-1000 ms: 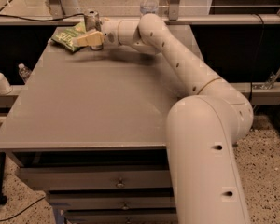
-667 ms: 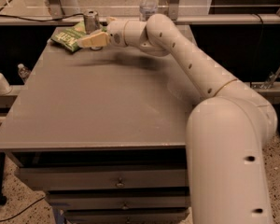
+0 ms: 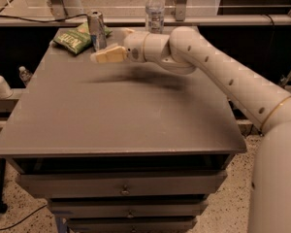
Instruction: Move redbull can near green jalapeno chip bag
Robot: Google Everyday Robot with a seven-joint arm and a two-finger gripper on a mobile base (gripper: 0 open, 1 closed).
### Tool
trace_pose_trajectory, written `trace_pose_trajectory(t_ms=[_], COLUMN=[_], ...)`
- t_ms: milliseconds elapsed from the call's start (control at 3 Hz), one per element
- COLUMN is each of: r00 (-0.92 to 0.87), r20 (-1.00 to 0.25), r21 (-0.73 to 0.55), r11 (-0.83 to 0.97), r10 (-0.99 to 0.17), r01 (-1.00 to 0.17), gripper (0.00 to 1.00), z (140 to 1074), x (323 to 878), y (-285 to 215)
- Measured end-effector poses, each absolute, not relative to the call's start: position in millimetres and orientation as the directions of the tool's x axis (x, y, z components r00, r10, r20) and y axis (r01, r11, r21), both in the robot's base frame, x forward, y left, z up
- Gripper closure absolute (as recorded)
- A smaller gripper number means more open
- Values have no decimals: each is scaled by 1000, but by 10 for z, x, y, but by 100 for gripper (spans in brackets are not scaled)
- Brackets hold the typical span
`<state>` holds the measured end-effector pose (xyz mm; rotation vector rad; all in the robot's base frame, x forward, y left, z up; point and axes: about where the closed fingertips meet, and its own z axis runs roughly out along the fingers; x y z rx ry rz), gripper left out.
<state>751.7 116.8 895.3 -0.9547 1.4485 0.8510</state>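
I see the redbull can [image 3: 96, 29] standing upright at the table's [image 3: 136, 120] far-left corner, slim and silver, darker low on its side. Just behind it, the light-green jalapeno chip bag [image 3: 73, 39] lies flat, white lettering up. My claw [image 3: 103, 57] hovers just in front of the can.

**Camera view.** The redbull can [image 3: 96, 29] stood upright at the far left of the grey table [image 3: 136, 125], right against the near edge of the flat green jalapeno chip bag [image 3: 72, 39]. The gripper [image 3: 97, 58] hung above the tabletop, just in front of the can; contact could not be judged. A clear water bottle [image 3: 155, 11] stood farther back, behind the white arm [image 3: 208, 64].
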Motion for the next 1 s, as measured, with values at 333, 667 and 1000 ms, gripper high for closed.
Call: trace_pose_trajectory(t_ms=[333, 667, 1000], r00=[-3, 54, 132], r20=[-993, -983, -965], r21=[-49, -128, -229], r11=[423, 448, 481], r10=[-120, -174, -227], r01=[-905, -885, -846], gripper=[0, 0, 0], z=[9011, 9265, 9627], x=[7196, 6926, 6607], y=[832, 343, -167])
